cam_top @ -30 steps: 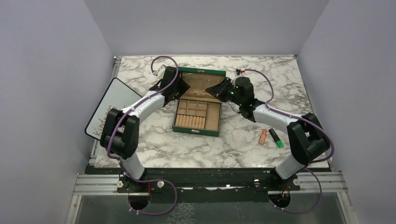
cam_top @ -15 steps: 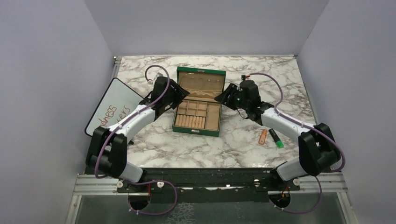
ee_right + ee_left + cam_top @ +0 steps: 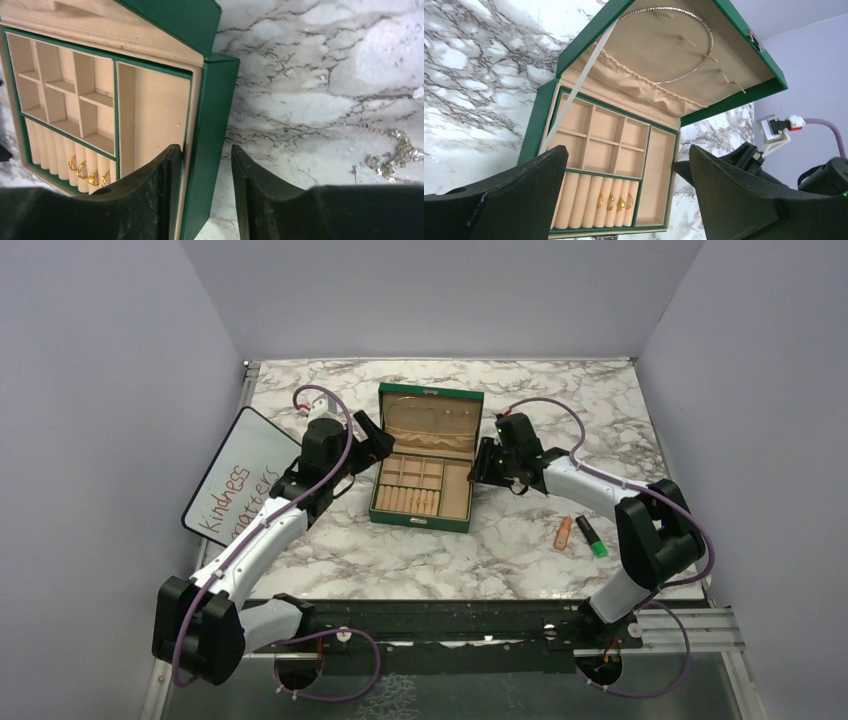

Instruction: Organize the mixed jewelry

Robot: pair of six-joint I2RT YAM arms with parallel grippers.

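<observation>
Overhead and close wrist views share the box (image 3: 420,524).

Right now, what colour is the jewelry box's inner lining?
Beige lining, inside the green box. The left wrist view shows it best.

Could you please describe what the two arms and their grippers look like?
The left arm and right arm have white links between bulky black joints, each trailed by a looping purple cable. The fingers are broad, matte black, tapering wedges.
</observation>
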